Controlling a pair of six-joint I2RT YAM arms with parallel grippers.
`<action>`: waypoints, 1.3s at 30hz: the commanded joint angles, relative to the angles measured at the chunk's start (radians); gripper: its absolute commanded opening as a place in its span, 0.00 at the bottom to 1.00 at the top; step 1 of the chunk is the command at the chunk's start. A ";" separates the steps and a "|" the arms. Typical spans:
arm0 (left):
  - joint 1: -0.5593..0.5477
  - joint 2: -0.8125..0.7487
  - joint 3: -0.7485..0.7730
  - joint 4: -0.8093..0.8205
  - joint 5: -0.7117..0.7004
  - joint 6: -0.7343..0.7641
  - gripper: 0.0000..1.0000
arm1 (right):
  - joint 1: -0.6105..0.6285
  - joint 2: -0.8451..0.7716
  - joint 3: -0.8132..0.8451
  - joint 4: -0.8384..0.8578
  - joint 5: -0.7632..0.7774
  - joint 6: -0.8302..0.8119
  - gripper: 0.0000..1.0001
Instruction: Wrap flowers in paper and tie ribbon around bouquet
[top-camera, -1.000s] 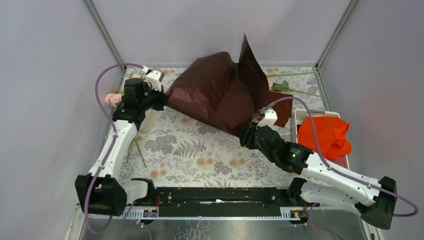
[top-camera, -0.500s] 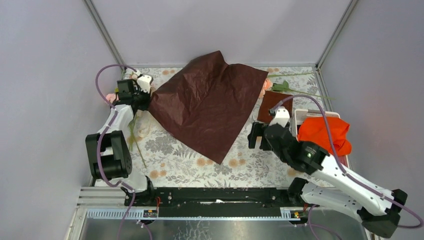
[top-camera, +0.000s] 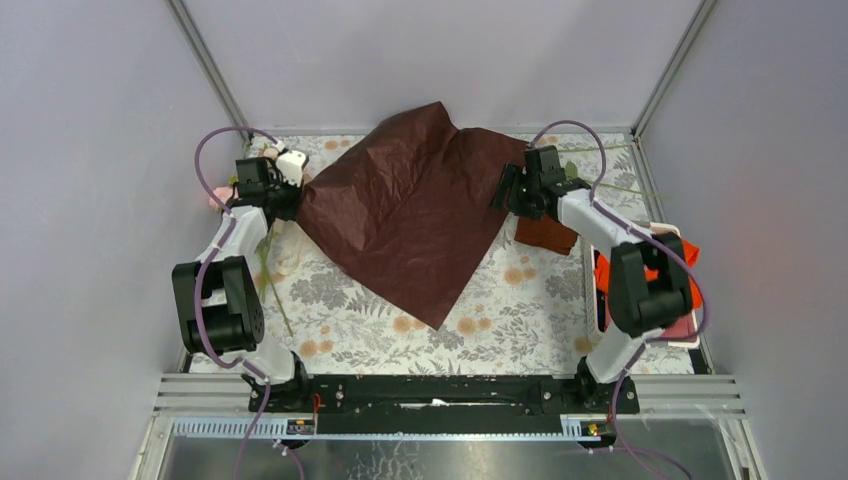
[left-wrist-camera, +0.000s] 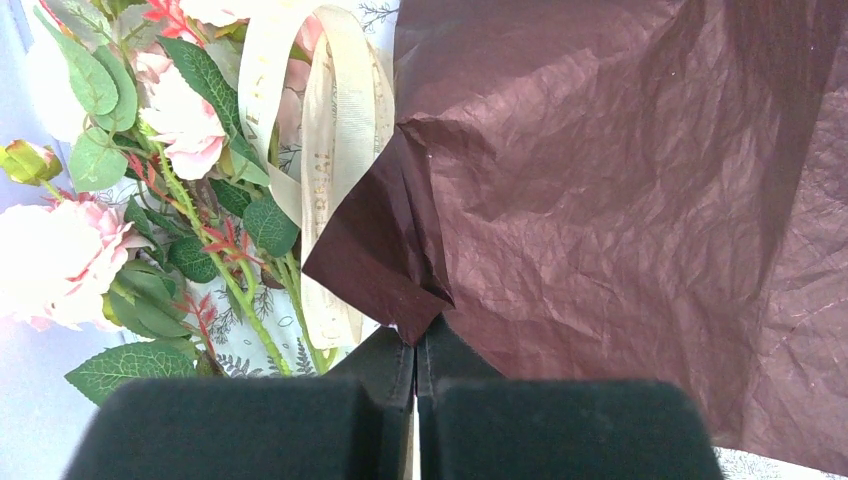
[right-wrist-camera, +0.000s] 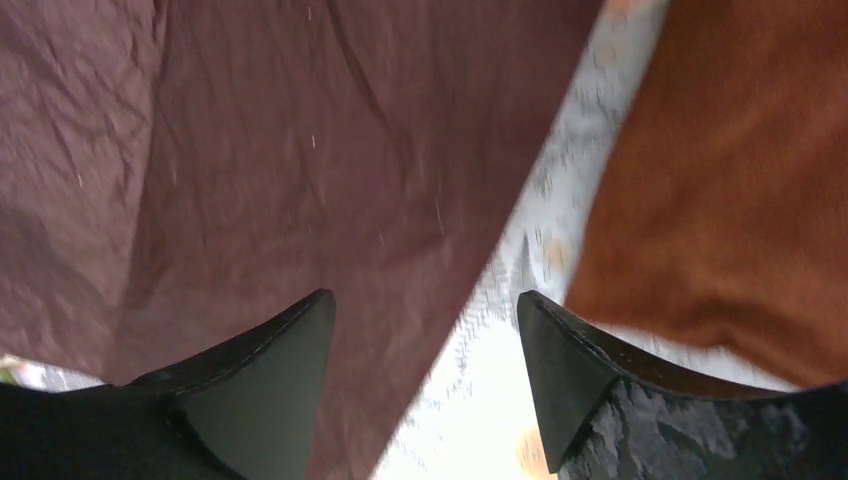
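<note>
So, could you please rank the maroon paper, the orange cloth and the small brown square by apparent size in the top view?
1. Largest by far: the paper.
2 and 3. The orange cloth, then the brown square, though the right arm hides part of each.

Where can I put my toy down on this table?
On the bare flowery tablecloth either side of the paper's near tip. Crowded: flowers and ribbon back left, brown square and orange cloth on the right.
</note>
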 joint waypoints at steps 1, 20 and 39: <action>0.010 -0.027 0.022 -0.002 0.005 0.013 0.00 | -0.057 0.197 0.178 0.075 -0.092 0.012 0.74; 0.010 -0.046 0.009 -0.066 -0.036 -0.001 0.00 | -0.083 0.450 0.307 0.105 -0.239 0.027 0.02; 0.049 -0.243 0.004 -0.332 -0.248 0.024 0.98 | -0.033 -0.097 -0.186 -0.049 -0.135 -0.074 0.00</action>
